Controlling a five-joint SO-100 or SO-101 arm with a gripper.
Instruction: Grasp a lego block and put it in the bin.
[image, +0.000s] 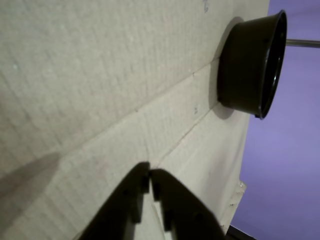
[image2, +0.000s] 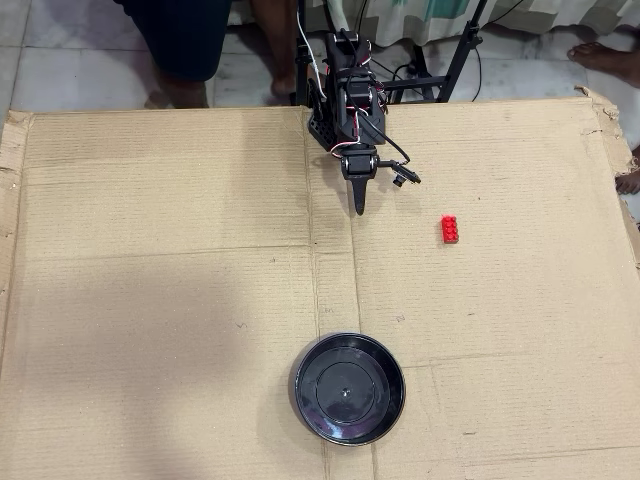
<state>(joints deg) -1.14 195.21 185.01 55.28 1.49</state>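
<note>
While nothing is gripped yet, wrist view first: gripper (image: 150, 172) at bottom centre, jaws pressed tip to tip, nothing between them. Bare cardboard (image: 100, 75) under and ahead. Bin (image: 252, 62) upper right, seen side-on, sitting on the cardboard near its edge. No block anywhere in this view.

Overhead view: arm (image2: 348, 95) folded at top centre, gripper (image2: 359, 208) pointing down the sheet, tips together, well above the middle. Block (image2: 450, 229) lying to the right of the gripper, apart from it, slightly further down, long side running up-down the picture. Bin (image2: 349, 388) at bottom centre, well apart from both, empty.

Probably still pre-reach; task not started in effect.

Risks from here:
- Descending with the jaws still together: would shove the block aside, not grasp it.
- Block outside the wrist view, so alignment blind until the wrist swings right; off-centre approach could clip a corner and spin it.
- Small brick, easy to pinch by an edge and drop in transit.
- Low carry could hit the bin rim.
</note>
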